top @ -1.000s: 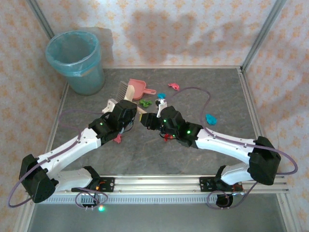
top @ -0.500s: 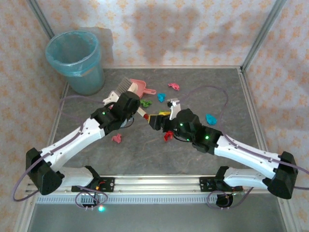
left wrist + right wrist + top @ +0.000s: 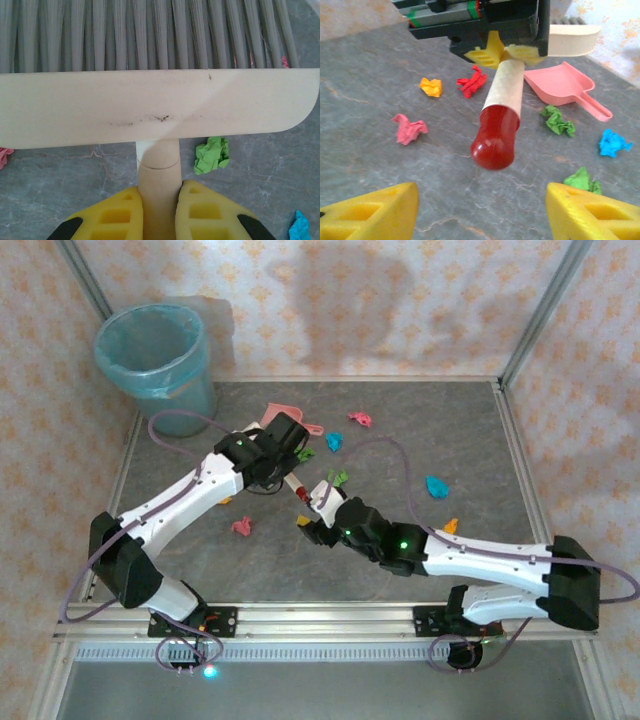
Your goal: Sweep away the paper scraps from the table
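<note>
The left gripper (image 3: 159, 202) pinched the brush (image 3: 150, 107) handle. The right wrist view showed the right gripper (image 3: 480, 212) spread, with paper scraps (image 3: 558, 121) on the table (image 3: 365, 75) around the pink dustpan (image 3: 560, 84), outside it. Overhead, a lined bin (image 3: 155, 360) stood left of the dustpan.

- table (image 3: 480, 440): flat, dark grey, marbled surface; aluminium rails at the edges.
- teal bin (image 3: 185, 405): stands at the far left corner.
- pink dustpan (image 3: 555, 84): lies flat near the far edge.
- pink scrap (image 3: 360, 419): near the far edge, right of the dustpan.
- blue scrap (image 3: 437, 485) and orange scrap (image 3: 451, 526): right side, near each other.
- green scrap (image 3: 338, 478): centre.
- second pink scrap (image 3: 242, 527): left of centre.
</note>
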Action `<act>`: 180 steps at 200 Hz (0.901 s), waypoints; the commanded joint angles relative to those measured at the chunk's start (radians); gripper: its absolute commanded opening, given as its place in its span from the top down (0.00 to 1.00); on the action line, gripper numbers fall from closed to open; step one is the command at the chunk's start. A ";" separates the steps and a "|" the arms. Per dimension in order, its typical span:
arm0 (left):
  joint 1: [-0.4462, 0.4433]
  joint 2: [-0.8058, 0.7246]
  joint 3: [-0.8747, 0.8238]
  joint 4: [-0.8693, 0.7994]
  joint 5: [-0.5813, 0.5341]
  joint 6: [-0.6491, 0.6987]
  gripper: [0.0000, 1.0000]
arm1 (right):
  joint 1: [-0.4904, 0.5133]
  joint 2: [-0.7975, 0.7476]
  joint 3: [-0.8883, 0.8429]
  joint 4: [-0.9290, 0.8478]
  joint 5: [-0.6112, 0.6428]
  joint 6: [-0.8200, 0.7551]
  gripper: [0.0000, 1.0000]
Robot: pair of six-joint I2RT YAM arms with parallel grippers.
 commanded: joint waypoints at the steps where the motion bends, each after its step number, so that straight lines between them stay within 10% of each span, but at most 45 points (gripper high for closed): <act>1: 0.009 0.008 0.049 -0.070 0.010 0.017 1.00 | 0.003 0.050 0.057 0.057 0.095 -0.067 0.34; 180: 0.010 0.039 0.040 -0.037 0.130 -0.028 1.00 | -0.040 0.171 0.049 0.232 0.132 -0.067 0.61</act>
